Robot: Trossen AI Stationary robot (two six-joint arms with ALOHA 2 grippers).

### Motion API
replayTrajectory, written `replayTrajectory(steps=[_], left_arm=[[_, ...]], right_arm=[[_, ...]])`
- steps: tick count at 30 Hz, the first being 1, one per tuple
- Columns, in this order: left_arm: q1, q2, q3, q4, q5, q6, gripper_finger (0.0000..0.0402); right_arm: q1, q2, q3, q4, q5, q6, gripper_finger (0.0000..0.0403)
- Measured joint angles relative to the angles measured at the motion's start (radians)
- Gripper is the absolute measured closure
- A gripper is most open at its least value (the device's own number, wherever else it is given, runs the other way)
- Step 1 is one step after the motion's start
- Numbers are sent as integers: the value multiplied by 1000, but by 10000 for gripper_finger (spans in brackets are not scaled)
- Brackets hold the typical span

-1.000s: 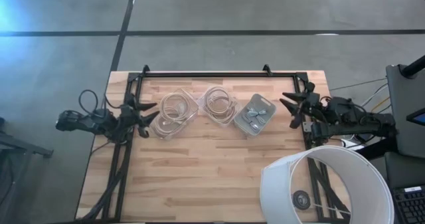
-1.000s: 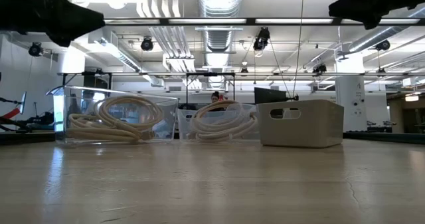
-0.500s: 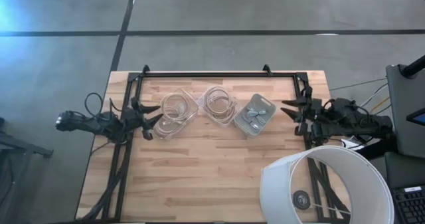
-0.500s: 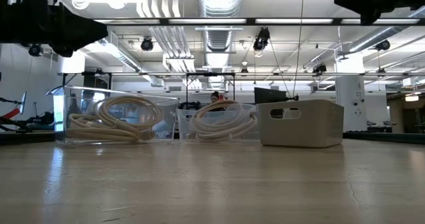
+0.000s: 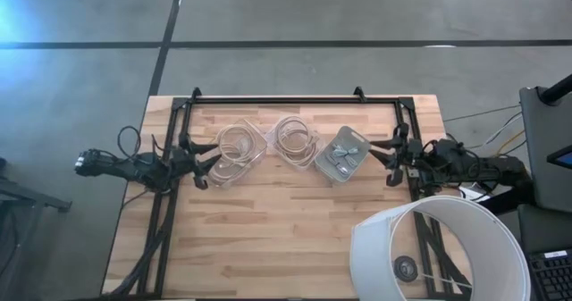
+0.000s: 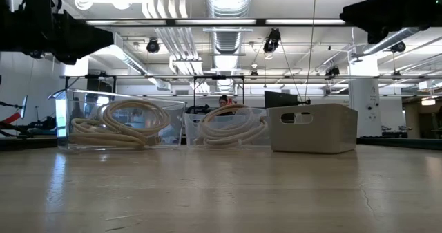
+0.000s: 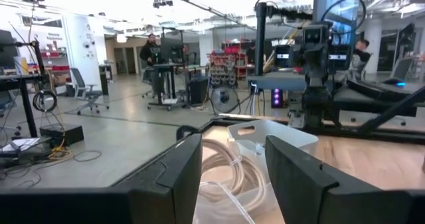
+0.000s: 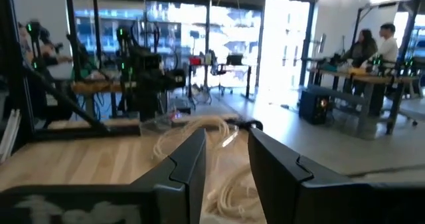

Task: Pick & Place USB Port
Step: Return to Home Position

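A grey bin (image 5: pixel 332 169) stands on the wooden table and holds small metal USB parts (image 5: pixel 342 156). Left of it stand two clear containers (image 5: pixel 234 151) (image 5: pixel 295 138), each with a coil of white cable. In the low view the bin (image 6: pixel 314 128) stands right of the containers (image 6: pixel 121 122). My left gripper (image 5: pixel 207 164) hovers open at the left container's left side. My right gripper (image 5: pixel 391 161) hovers open just right of the bin. Both wrist views show open fingers (image 7: pixel 232 174) (image 8: pixel 227 164) with cable coils ahead.
A large white cylindrical shade (image 5: pixel 438 252) covers the table's near right corner. A black frame (image 5: pixel 277 100) runs along the far edge and down both sides. Bare wood (image 5: pixel 268 238) lies in front of the containers. People stand at desks in the room behind.
My left gripper has moved toward the table's right, closer to the left clear container. My right gripper has shifted toward the table's left and slightly toward the near edge, closer to the grey bin. The containers and the bin have stayed in place.
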Motion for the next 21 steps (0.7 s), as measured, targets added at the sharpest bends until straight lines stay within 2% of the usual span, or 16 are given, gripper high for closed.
replayTrajectory(steps=[3, 21], left_arm=[[0, 2, 0, -10, 1, -33, 232], [2, 3, -2, -24, 1, -70, 232]], right_arm=[[0, 0, -32, 45, 0, 10, 290], [0, 1, -149, 67, 0, 82, 282]])
